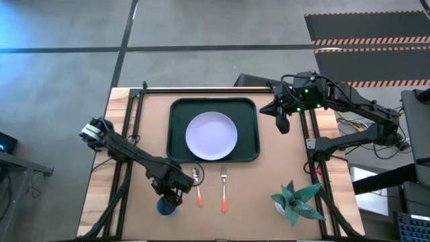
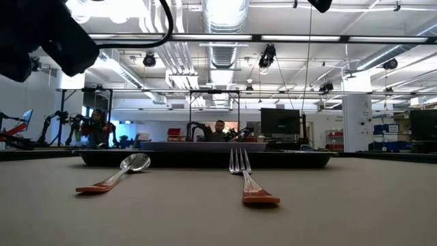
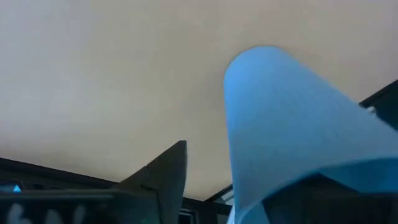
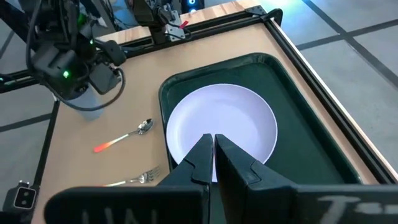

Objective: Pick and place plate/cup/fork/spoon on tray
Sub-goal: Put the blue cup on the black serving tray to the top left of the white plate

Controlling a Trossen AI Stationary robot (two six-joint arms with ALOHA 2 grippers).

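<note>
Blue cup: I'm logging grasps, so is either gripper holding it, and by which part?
The left gripper is down over the cup, with the cup's wall beside one finger; a closed grip cannot be told. The right gripper is shut and holds nothing.

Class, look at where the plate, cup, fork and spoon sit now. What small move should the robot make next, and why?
Probably the left tool should close on the blue cup and lift it. The plate already lies in the green tray, while the spoon and fork still lie on the table. The left tool sits right over the cup, one finger beside its wall; the right tool hangs shut near the tray.
</note>
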